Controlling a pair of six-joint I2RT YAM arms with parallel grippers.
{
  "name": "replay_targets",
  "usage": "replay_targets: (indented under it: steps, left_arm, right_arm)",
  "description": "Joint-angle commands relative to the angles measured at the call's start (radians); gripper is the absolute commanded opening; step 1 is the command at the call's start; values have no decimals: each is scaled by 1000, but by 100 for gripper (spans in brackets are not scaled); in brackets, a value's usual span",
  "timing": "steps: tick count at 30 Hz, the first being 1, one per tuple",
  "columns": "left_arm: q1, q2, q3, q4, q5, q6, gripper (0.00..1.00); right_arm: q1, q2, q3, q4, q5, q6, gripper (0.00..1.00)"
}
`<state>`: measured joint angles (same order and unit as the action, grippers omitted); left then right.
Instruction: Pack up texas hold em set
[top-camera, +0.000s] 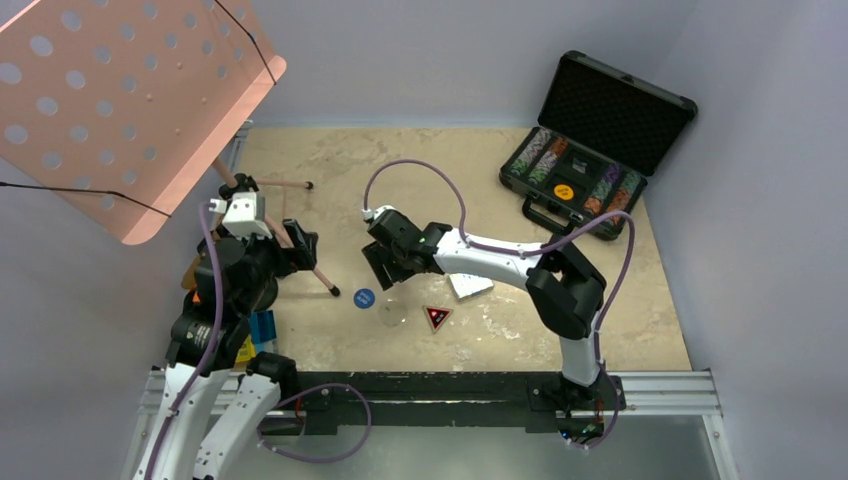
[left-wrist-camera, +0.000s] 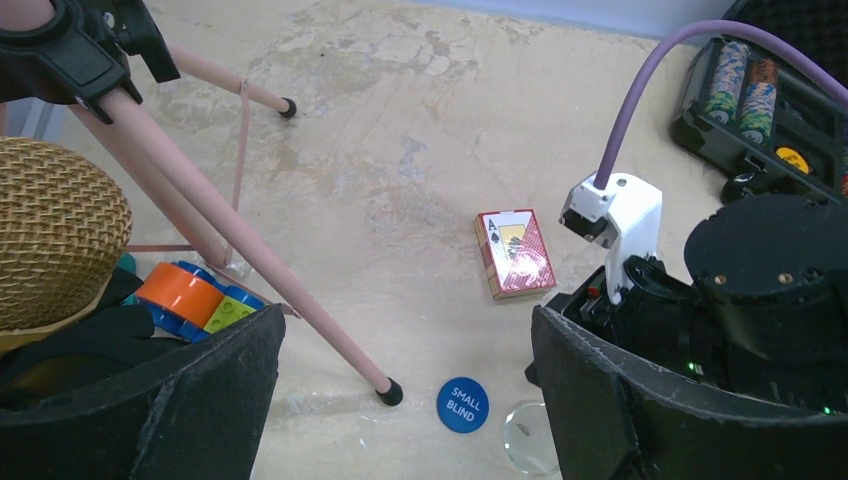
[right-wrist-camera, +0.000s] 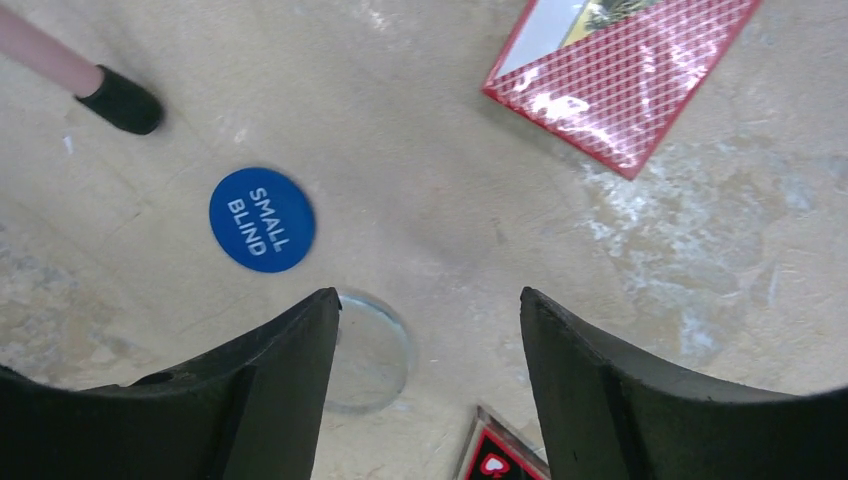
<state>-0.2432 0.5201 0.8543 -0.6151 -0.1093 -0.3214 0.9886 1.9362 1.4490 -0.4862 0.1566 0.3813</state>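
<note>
The black briefcase (top-camera: 600, 140) stands open at the far right, with chip rows and an orange button (top-camera: 563, 190) inside; it also shows in the left wrist view (left-wrist-camera: 760, 100). My right gripper (right-wrist-camera: 430, 305) is open and empty, low over the table. Its left finger is at the clear button (right-wrist-camera: 372, 350), and the dark triangular marker (right-wrist-camera: 495, 462) lies just below the gap. The blue "SMALL BLIND" button (right-wrist-camera: 262, 219) lies to the left and the red card deck (right-wrist-camera: 620, 70) beyond. A white deck (top-camera: 470, 285) lies under the right arm. My left gripper (left-wrist-camera: 405, 400) is open and empty, high up by the music stand's legs.
The pink music stand (top-camera: 130, 100) leans over the left side. One of its legs (left-wrist-camera: 270, 270) crosses between my left fingers, its black foot (left-wrist-camera: 390, 393) beside the blue button. A woven hat (left-wrist-camera: 55, 230) and toy bricks (left-wrist-camera: 190, 298) lie at the left.
</note>
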Motion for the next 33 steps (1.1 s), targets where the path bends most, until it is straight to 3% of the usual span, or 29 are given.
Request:
replay_targets:
  steps: [1, 5, 17, 22, 33]
  left_arm:
    - [2, 72, 11, -1, 43, 29, 92]
    - [-21, 139, 6, -9, 82, 30, 85]
    - [-237, 488, 27, -50, 89, 70, 82]
    - [-260, 661, 34, -50, 157, 74, 83]
    - [-272, 867, 33, -68, 177, 61, 80]
  right_arm:
    - [4, -24, 2, 34, -2, 19, 71]
    - [-58, -108, -81, 80, -7, 19, 72]
    - [-284, -452, -383, 224, -33, -32, 73]
    - [-308, -556, -480, 294, -68, -37, 73]
    - [-339, -643, -566, 381, -139, -66, 73]
